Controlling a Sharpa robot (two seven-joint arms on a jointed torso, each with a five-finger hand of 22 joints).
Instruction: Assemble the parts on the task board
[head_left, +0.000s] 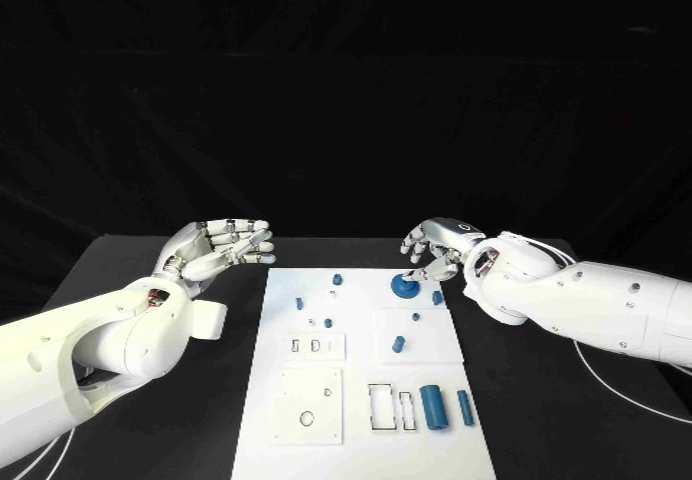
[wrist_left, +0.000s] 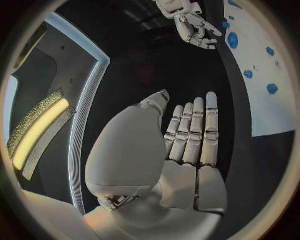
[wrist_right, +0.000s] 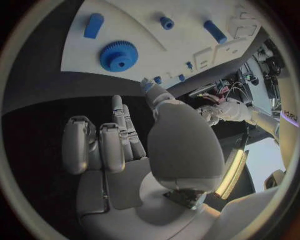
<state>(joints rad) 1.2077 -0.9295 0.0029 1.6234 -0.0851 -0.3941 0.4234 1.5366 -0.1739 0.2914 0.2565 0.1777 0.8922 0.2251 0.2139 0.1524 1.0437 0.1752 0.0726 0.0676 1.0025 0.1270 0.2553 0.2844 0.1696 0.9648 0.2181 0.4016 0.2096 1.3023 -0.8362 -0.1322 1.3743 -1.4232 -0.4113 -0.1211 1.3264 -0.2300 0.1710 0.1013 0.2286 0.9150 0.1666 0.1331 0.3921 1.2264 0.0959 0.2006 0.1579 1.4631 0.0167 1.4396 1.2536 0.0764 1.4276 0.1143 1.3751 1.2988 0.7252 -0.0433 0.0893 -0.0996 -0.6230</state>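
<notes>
A: While the right hand (head_left: 437, 250) hangs over the far edge of the task board (head_left: 361, 400), what's it doing w/ its fingers?

B: Holding nothing. In the right wrist view some fingers are curled partway in, others stretched out, thumb forward, nothing between them. Just in front of the fingertips sits the blue gear (head_left: 405, 287), close but apart from them as far as I can tell.

A: And beyond the gear?

B: Small blue pegs (head_left: 336, 279) scattered on the board toward the left hand's side. Further from the right hand, toward the robot, a short blue post (head_left: 398, 344), then a fat blue cylinder (head_left: 431, 406) and a slim one (head_left: 466, 407) beside two rectangular slots.

A: Left hand?

B: The left hand (head_left: 219, 245) is off the board, over the black desk (head_left: 116, 270), fingers side by side and bent in toward the thumb in the head view, straight and flat in its own wrist view. Holds nothing.

A: Risks?

B: Prob. the gear. It's low and flat, so a pinch coming in crooked could skid it across the board or knock the pegs nearby. If it's lifted off-centre it may tilt and slip out. Also the right forearm sits over the desk to the right of the board; a low sweep could catch the upright bits.

A: Any writing?

B: Some letters at the rim of the right wrist view, too small to read. None on the board that I can make out.
</notes>
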